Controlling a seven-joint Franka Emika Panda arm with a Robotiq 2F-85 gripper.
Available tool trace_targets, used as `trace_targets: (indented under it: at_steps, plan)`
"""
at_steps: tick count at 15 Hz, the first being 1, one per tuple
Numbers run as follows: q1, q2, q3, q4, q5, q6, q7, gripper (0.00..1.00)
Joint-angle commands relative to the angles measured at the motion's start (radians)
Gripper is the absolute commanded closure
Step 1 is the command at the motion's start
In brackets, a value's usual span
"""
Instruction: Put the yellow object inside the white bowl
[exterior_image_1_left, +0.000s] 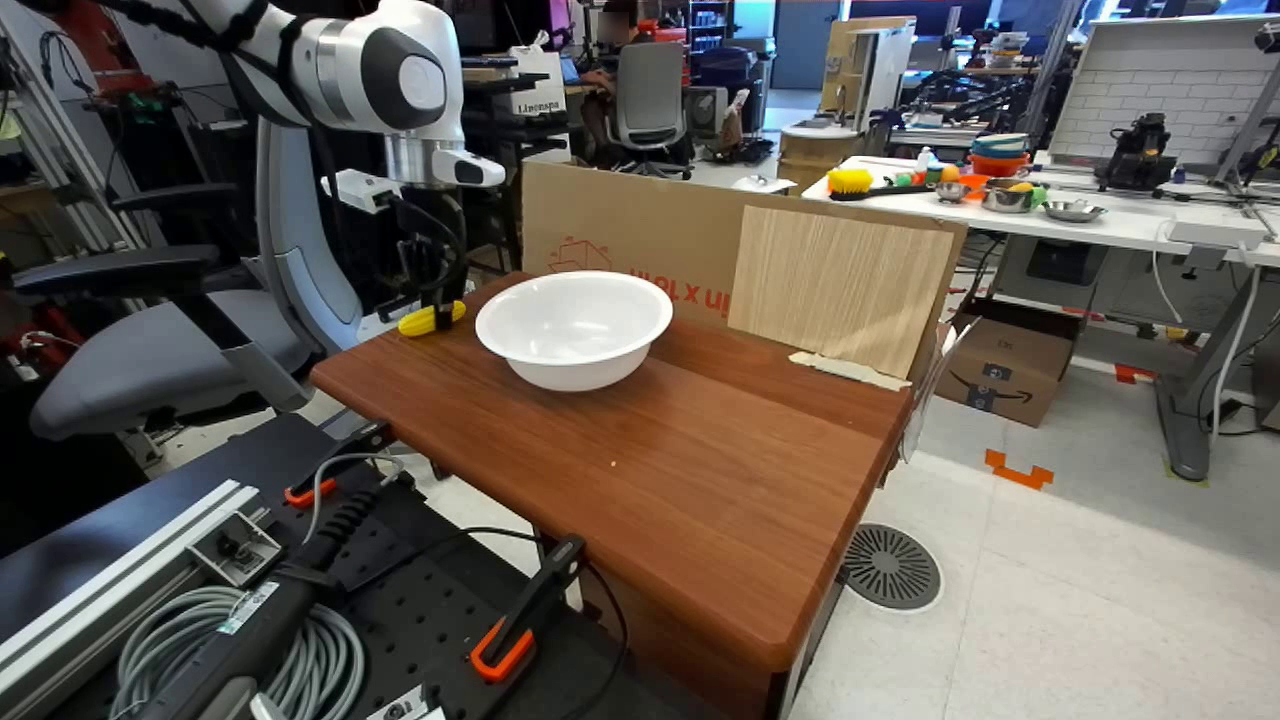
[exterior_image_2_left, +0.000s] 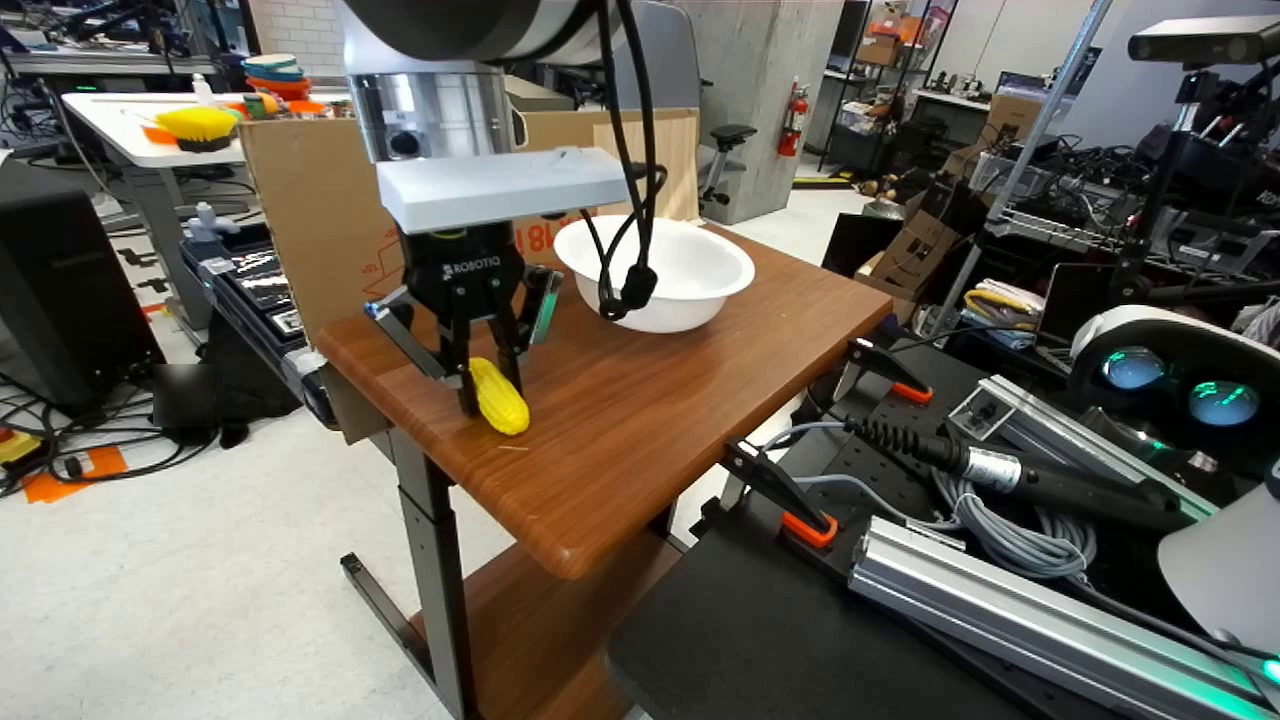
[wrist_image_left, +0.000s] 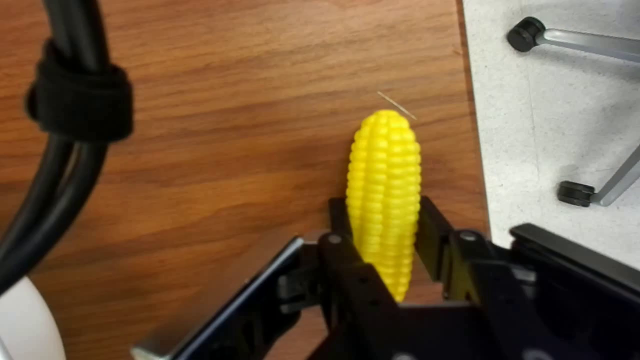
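The yellow object is a bumpy corn cob, seen in both exterior views (exterior_image_1_left: 417, 322) (exterior_image_2_left: 502, 405) and the wrist view (wrist_image_left: 384, 170). My gripper (exterior_image_2_left: 492, 395), also in an exterior view (exterior_image_1_left: 441, 315), points down at the table's end. In the wrist view (wrist_image_left: 384, 220) its fingers press against both sides of the corn, so it is shut on it. The corn is at or just above the tabletop; I cannot tell which. The wide white bowl stands upright beside the gripper in both exterior views (exterior_image_1_left: 580, 374) (exterior_image_2_left: 668, 318). Only its edge (wrist_image_left: 25, 325) shows in the wrist view.
The brown wooden table (exterior_image_1_left: 640, 480) carries the bowl. A cardboard panel (exterior_image_1_left: 620, 225) and a light wood board (exterior_image_1_left: 840, 290) stand along the back edge. Black-and-orange clamps (exterior_image_1_left: 510, 640) grip the front edge. A grey chair (exterior_image_1_left: 190, 340) is close to the table's end.
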Motion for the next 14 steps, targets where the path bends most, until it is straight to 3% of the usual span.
trace_targets:
  at_steps: [1,8,14]
  plan:
    - [0.005,-0.074,0.001,-0.036,0.0,0.015,0.002,0.93]
    - [-0.05,-0.336,0.009,-0.165,0.022,0.019,-0.017,0.93]
    - [-0.198,-0.472,-0.068,-0.223,0.006,0.035,0.006,0.93]
